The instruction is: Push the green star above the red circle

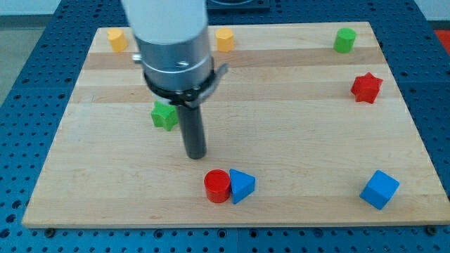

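The green star (164,115) lies on the wooden board (295,140), left of centre, partly hidden behind the arm's body. The red circle (217,186) sits near the view's bottom, touching a blue triangle (242,185) on its right. My tip (195,155) is the lower end of the dark rod; it stands to the right of and below the green star, a short gap apart, and above and slightly left of the red circle.
A yellow block (117,39) is at the top left and another yellow block (224,39) at the top middle. A green block (344,40) is at the top right, a red star (366,87) below it, a blue cube (380,189) at the bottom right.
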Controlling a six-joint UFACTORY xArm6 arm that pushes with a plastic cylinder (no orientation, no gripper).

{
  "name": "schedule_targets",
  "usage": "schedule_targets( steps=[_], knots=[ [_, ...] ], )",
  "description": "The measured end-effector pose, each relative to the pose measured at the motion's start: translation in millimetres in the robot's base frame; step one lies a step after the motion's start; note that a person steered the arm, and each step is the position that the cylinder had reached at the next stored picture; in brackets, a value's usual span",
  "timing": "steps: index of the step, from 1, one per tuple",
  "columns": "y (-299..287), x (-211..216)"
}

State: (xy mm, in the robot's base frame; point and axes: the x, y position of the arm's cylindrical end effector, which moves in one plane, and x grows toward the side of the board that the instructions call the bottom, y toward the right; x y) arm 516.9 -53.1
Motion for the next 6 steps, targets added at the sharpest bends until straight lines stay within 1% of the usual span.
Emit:
schedule_targets(
  steps=[1,2,3,4,5,6],
  knots=[
    [-3,-3],
    [-41,-38],
    [-91,-53],
    [-128,-54],
    [-136,-59],
    [-136,-142]
  ],
)
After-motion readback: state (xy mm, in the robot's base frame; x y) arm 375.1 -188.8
